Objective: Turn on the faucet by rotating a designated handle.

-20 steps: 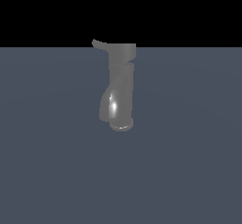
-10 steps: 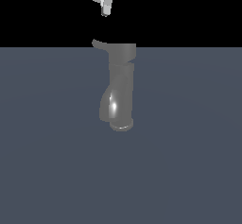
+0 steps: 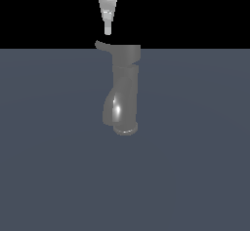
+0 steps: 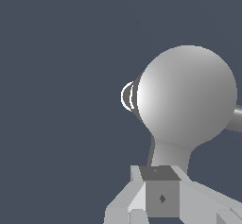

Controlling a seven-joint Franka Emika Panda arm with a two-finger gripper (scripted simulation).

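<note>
Faucet (image 3: 125,91) stands alone in the exterior view, a single glossy dark grey body rising from a flat slate-blue floor (image 3: 49,176): a tall cylinder, a wider cap section above it, a thick curved spout that bends down toward the exterior view's left and ends in a plain blunt tip with a bright highlight on its curve. One handle (image 3: 103,45), a short thin grey lever with an upturned tip, juts from the cap toward the exterior view's left. One gripper (image 3: 108,29) hangs tip-down from the upper edge of the picture, pale grey, and narrows to a single slim point; the handle's tip lies just below that point, close to it but with a small dark gap between, and the faucet's body lies below the fingers and off to the exterior view's right. In the wrist view the faucet (image 4: 189,95) is seen from overhead as one large shiny round cap, with the white ring of the body's base peeping out beside it. The gripper's (image 4: 160,187) pale fingers (image 4: 137,185) sit just beside the cap's edge, pressed close together around a dark square block, and the handle (image 4: 163,158) reaches from the cap to meet them there.
</note>
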